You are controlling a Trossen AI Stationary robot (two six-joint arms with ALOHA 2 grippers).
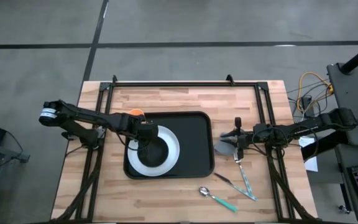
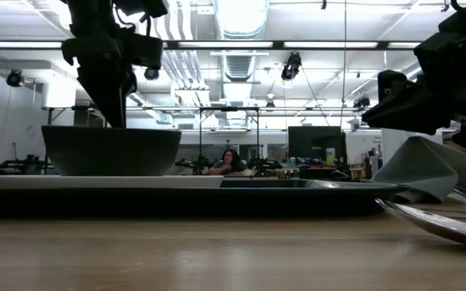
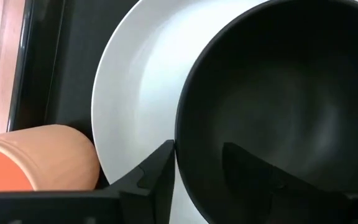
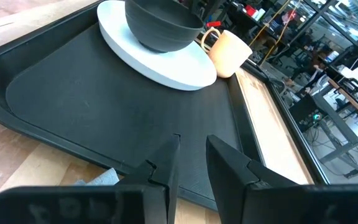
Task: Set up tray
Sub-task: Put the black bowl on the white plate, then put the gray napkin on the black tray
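okay, nearest my end of the worktop [image 1: 185, 202] i see a spoon [image 1: 216, 197] with a teal handle. beyond it the tray [image 1: 201, 146] lies mid-worktop, carrying a white plate [image 1: 171, 160] with a black bowl [image 1: 157, 151] on it. my left gripper [image 1: 143, 147] straddles the bowl's rim, fingers parted, one either side. my right gripper [image 1: 237, 149] hovers over a grey napkin [image 1: 224, 148] just right of the tray. an orange cup [image 1: 135, 112] sits at the tray's far-left corner.
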